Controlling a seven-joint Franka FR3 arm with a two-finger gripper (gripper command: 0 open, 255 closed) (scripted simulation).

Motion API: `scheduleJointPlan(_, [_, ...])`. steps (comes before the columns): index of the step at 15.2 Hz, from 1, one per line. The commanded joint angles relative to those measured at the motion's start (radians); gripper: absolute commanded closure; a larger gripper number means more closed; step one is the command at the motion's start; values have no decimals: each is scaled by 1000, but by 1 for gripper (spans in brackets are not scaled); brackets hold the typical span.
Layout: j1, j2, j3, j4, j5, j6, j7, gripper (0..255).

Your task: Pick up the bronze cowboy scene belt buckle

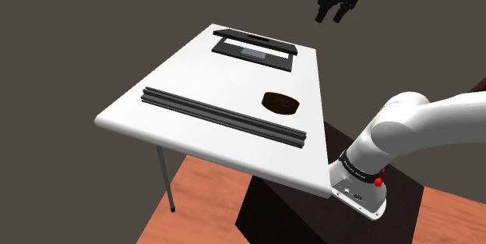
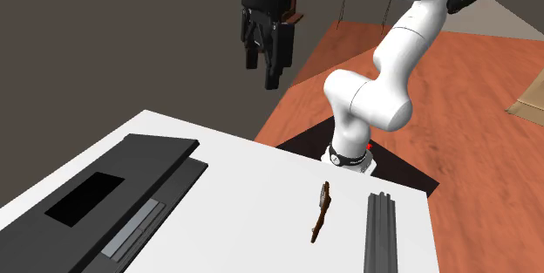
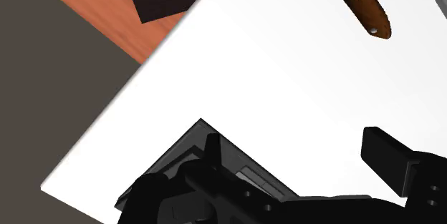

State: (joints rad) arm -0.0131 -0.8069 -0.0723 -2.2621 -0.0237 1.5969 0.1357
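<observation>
High above the far end of the white table (image 1: pixel 195 86), the white arm (image 1: pixel 424 125) holds its black gripper (image 1: pixel 333 16) pointing down, fingers spread and empty. It is well apart from the brown oval buckle (image 1: pixel 281 103), which lies between a flat black device (image 1: pixel 253 49) and a long dark rail (image 1: pixel 222 116). Probably stiff, thin, light and slick, the buckle wants pinching across its narrow width, at the rim.

arm (image 1: pixel 420 125) is showing smooth white rounded links; dark band is wrapping the base joint (image 1: pixel 357 167), carrying pale unreadable lettering, red dot (image 1: pixel 378 181) sitting beside it; white flange (image 1: pixel 360 196) is showing small dark dots; claw (image 1: pixel 330 17) is rendering all black, two blocky fingers (image 3: pixel 390 157)
</observation>
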Motion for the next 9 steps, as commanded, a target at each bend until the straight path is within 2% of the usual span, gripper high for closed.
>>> scheduleJointPlan(1, [0, 0, 0, 0, 0, 0, 0, 0])
scheduleJointPlan(9, [128, -114, 47, -283, 57, 234, -121, 0])
